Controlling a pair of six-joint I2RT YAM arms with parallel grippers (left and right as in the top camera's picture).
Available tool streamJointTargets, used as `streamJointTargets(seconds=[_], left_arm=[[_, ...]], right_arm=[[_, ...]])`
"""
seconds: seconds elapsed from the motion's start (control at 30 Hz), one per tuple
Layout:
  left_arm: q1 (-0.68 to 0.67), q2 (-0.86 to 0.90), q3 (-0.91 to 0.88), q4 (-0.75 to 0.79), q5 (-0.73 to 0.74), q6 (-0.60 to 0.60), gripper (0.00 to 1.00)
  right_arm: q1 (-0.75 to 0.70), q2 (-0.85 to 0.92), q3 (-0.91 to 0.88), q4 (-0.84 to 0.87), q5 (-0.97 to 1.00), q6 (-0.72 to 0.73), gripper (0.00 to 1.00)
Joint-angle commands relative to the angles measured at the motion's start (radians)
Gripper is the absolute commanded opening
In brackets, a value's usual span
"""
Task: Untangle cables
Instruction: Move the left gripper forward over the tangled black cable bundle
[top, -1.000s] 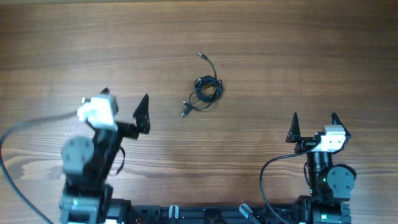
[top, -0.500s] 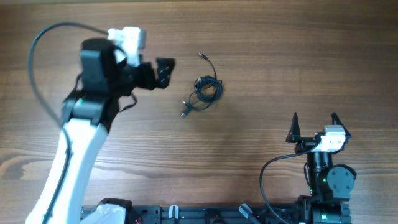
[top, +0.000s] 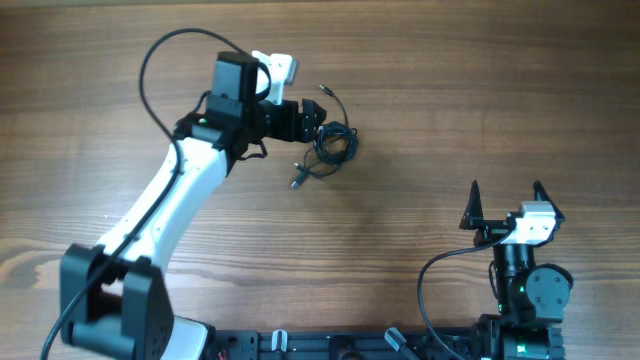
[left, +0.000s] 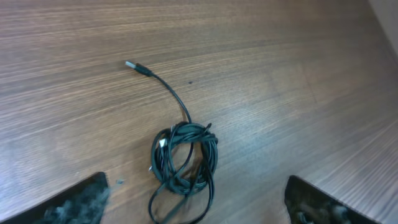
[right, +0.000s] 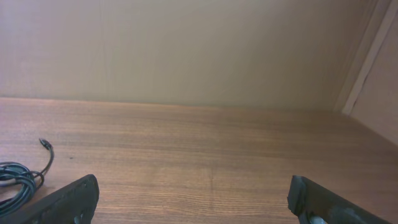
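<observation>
- The cables (top: 334, 143) lay in a clump on the bench (top: 480, 80), near its middle and toward the far side.
- The far plug end (top: 323, 89) trailed out behind the clump, slightly to its left; the near plug end (top: 296, 184) lay in front of it, also to the left.
- The left arm (top: 170, 200) ran slantwise from the near left corner, with the left jaws just left of the clump.
- From the left wrist, the clump lay ahead, between the two jaws.
- The right arm (top: 525, 270) stood at the near right edge, well apart from the cables.
</observation>
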Motion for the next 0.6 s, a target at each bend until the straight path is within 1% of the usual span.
streamJointTargets(seconds=[0.0,0.07,0.17,0.3,0.37,0.47,0.57], left_arm=[[-0.054,0.104,0.019,0.040,-0.047,-0.001,0.79],[-0.084,0.152,0.019,0.060,-0.125,-0.002,0.74],[-0.124,0.219,0.019,0.092,-0.240,-0.018,0.62],[-0.156,0.291,0.019,0.137,-0.330,-0.095,0.58],[-0.158,0.317,0.019,0.149,-0.365,-0.156,0.56],[-0.156,0.344,0.019,0.153,-0.410,-0.239,0.45],[-0.156,0.363,0.019,0.150,-0.423,-0.290,0.24]], right_arm=[[0.007,-0.011,-0.001,0.002,-0.016,-0.008,0.99],[0.007,-0.011,-0.001,0.002,-0.016,-0.008,1.00],[0.007,-0.011,-0.001,0.002,-0.016,-0.008,1.00],[0.007,-0.011,-0.001,0.002,-0.016,-0.008,1.00],[0.007,-0.011,-0.001,0.002,-0.016,-0.008,1.00],[0.007,-0.011,-0.001,0.002,-0.016,-0.008,1.00],[0.007,-0.011,-0.001,0.002,-0.016,-0.008,1.00]])
